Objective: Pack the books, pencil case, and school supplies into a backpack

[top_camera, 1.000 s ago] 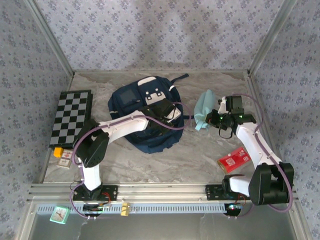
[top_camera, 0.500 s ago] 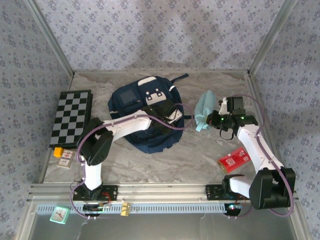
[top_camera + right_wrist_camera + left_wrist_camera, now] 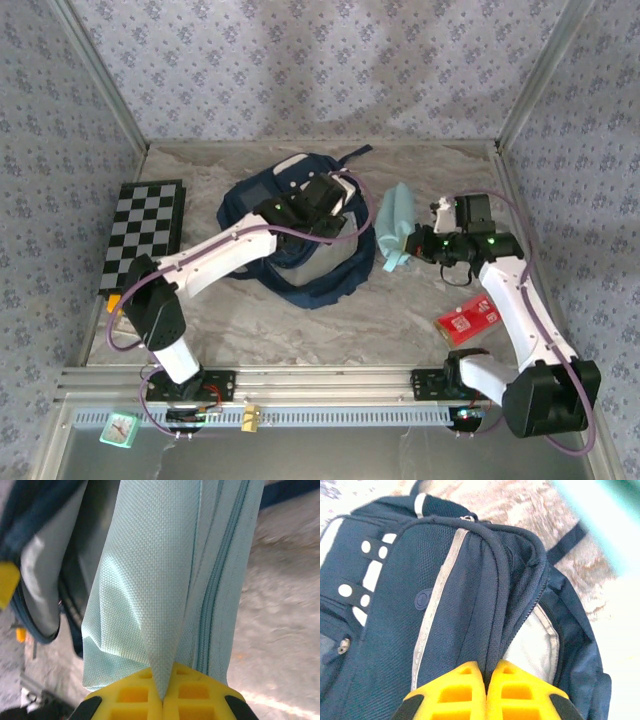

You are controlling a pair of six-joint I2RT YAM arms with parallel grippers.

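Backpack (image 3: 318, 285) and pencil case (image 3: 393, 222) gripped at the table's (image 3: 400, 315) far middle.
Left jaws pinch the backpack's zipper rim; right jaws hold the teal pencil case just right of it.

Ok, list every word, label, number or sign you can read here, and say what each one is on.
No text here can be read.
On the flat red packet: a white mark, too small to read.
On the navy blue fabric backpack: a round embossed badge, too blurred to read.
On the light teal fabric pouch: no print visible.
On the black-and-white checkered board: squares, no lettering.
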